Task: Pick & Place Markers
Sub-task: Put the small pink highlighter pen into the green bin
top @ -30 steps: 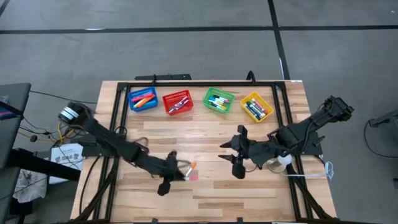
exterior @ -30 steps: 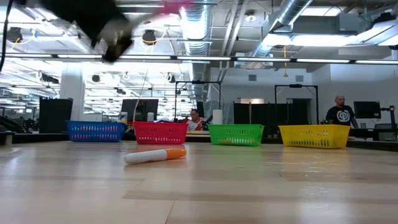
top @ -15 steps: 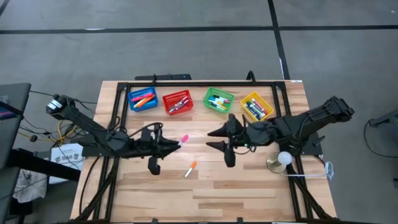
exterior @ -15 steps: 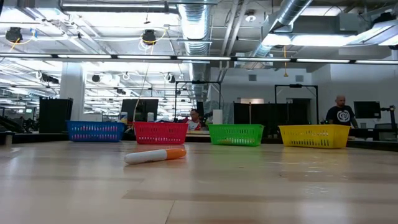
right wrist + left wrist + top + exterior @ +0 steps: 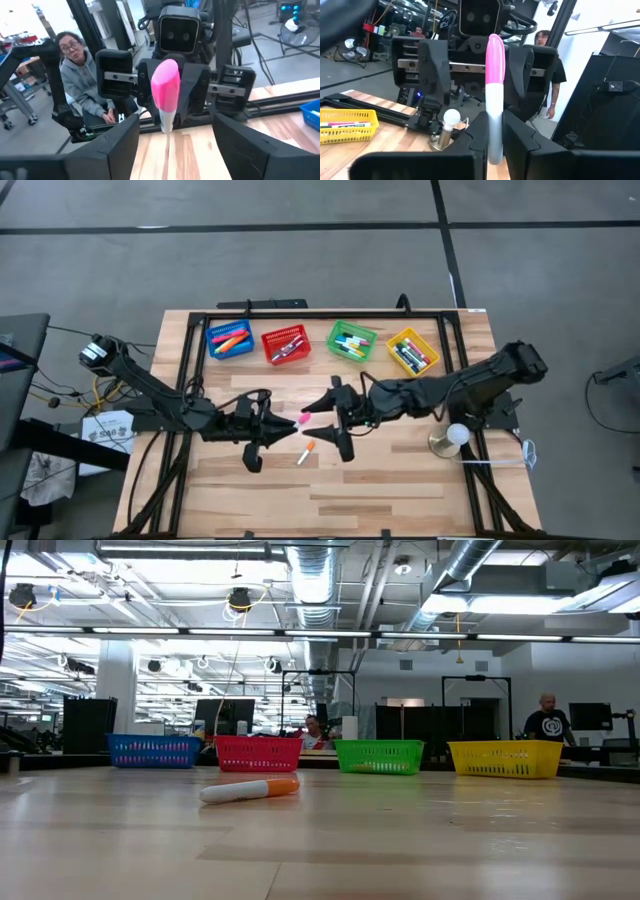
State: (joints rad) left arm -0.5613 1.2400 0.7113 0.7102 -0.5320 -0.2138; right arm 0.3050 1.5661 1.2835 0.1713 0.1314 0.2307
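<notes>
My left gripper (image 5: 287, 423) (image 5: 493, 125) is over the middle of the table, shut on a white marker with a pink cap (image 5: 303, 420) (image 5: 494, 85). My right gripper (image 5: 322, 423) (image 5: 175, 131) faces it from the right, open. Its fingers (image 5: 432, 62) stand on either side of the pink cap (image 5: 165, 85) without touching it. An orange-capped marker (image 5: 307, 451) (image 5: 250, 790) lies flat on the table just near of both grippers. More markers lie in the baskets. My left gripper pinches the marker's white body (image 5: 494, 131) between its two fingers, near the end away from the cap. The fingers come level from the table's left and lie along the marker. The marker sticks out past the fingertips, lifted clear, pink cap toward the right gripper.
Along the far edge stand a blue basket (image 5: 230, 340), a red one (image 5: 286, 344), a green one (image 5: 351, 342) and a yellow one (image 5: 413, 351), each with markers. A white ball on a round base (image 5: 455, 436) stands at the right. People sit beyond the table.
My left gripper has lifted the pink-capped marker off the table beside the orange one, swung up and toward the far edge, turned level pointing right, then moved a little right. My right gripper has travelled toward the table's left until its open fingers flank the cap.
</notes>
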